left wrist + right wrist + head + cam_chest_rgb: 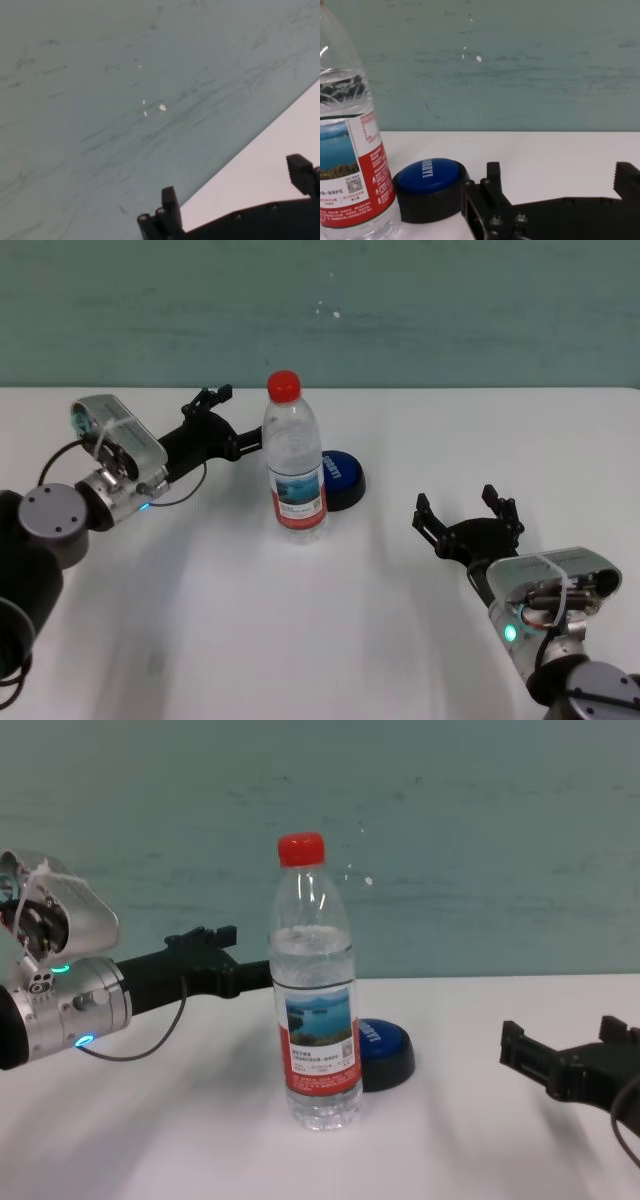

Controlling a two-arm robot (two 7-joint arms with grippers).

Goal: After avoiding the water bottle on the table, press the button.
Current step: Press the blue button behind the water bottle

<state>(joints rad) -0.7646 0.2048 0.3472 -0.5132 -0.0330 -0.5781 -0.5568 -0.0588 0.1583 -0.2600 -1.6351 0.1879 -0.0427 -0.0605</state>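
The water bottle [295, 465] stands upright mid-table, clear with a red cap and a lake label. It also shows in the chest view [315, 1010] and the right wrist view [347, 165]. The blue-topped button [343, 478] sits just behind and right of it, close to its base, and shows in the chest view [388, 1052] and the right wrist view [431, 186]. My left gripper [236, 420] is open and empty, raised beside the bottle's upper left. My right gripper [462, 510] is open and empty, raised, to the right of the button.
The white table [200, 620] runs wide, with bare surface at the front and right. A teal wall [420, 310] stands behind its far edge. The left wrist view shows only that wall [125, 100] and a strip of table [260, 170].
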